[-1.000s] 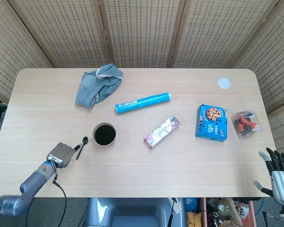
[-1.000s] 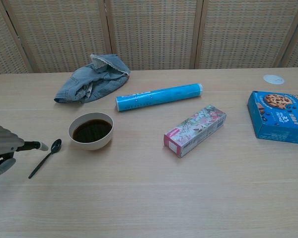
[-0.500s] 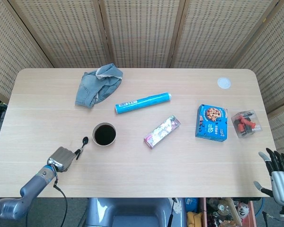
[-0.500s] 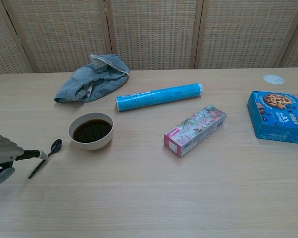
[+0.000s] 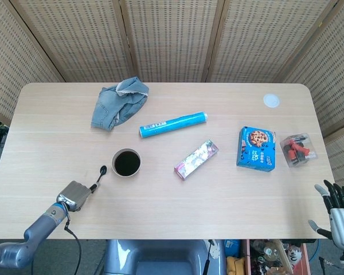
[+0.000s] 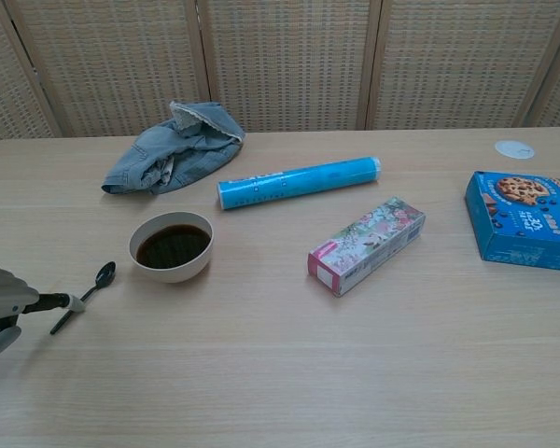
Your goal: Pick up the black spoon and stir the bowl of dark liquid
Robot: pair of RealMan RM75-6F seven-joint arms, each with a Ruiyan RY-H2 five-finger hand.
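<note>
Black spoon [image 6: 86, 295] lies at the bowl's [image 6: 171, 246] eight o'clock; left hand [image 5: 74, 195] reaches its handle, grip unclear; next, pinching and lifting.

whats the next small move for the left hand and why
Probably ease the left hand down onto the black spoon's handle and close the fingers on it. The spoon lies flat on the table beside the bowl of dark liquid. A fingertip sits right at the handle, but nothing grips it yet, so stirring cannot start.

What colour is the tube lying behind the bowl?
Bright blue tube with small white print near one end; chest view shows it best.
</note>
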